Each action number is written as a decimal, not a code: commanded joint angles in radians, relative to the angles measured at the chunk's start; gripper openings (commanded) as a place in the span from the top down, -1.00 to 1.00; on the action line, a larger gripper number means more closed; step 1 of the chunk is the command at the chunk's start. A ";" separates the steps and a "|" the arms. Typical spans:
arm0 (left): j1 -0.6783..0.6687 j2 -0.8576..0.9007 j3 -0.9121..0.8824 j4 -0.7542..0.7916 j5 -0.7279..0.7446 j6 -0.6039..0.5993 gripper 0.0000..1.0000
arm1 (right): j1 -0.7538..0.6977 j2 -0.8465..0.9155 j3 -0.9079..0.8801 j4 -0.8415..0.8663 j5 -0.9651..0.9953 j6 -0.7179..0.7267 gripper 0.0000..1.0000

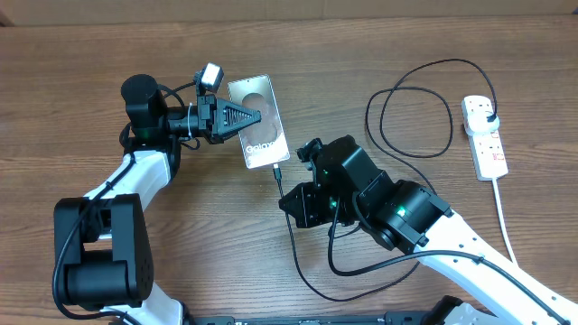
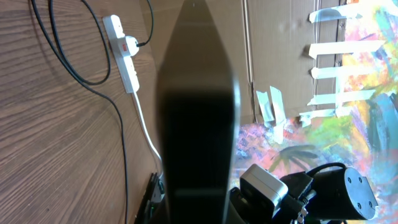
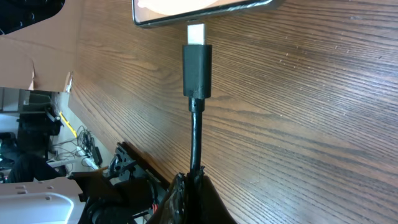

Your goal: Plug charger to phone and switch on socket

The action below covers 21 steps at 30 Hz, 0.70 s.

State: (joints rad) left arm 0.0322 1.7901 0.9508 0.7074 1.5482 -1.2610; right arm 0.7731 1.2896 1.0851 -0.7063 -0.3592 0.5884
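While the right tool (image 3: 191,180) pinched the charger (image 3: 196,134) by its cable a short way behind the connector (image 3: 197,70), the metal tip stood directly ahead of the tool at the phone (image 3: 199,11) edge. It was just short of the edge, not yet entered; full seating was not shown. The left tool (image 1: 256,116), fingers closed on the phone's opposite half, held it up in the air. How firmly it gripped the phone could not be told.

Judged hazards:

1. Buckling. The grip sat on flexible cable, not on the connector body. A forward push could bow the cable sideways instead of driving the tip in.
2. Misalignment. If the tip stood slightly off the port, the push would scrape the edge or jam.
3. Phone slide. The phone was held well above the counter (image 1: 108,54). Without a firm hold from the left tool, it would probably slip away ahead of the right tool.
4. Cable drag. Loops ran behind and beside the right tool to the socket (image 1: 485,135), well apart to that tool's right, where the plug (image 1: 489,112) sat. A snag could tug the plug loose.

Switching the socket was judged a later step.
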 commanded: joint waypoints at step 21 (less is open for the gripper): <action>-0.001 0.003 0.007 0.004 0.001 0.006 0.92 | 0.000 0.050 0.010 0.051 -0.009 -0.047 0.92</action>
State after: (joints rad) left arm 0.0322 1.7901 0.9508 0.7044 1.5230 -1.2610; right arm 0.7731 1.3468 1.0851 -0.6647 -0.3626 0.5522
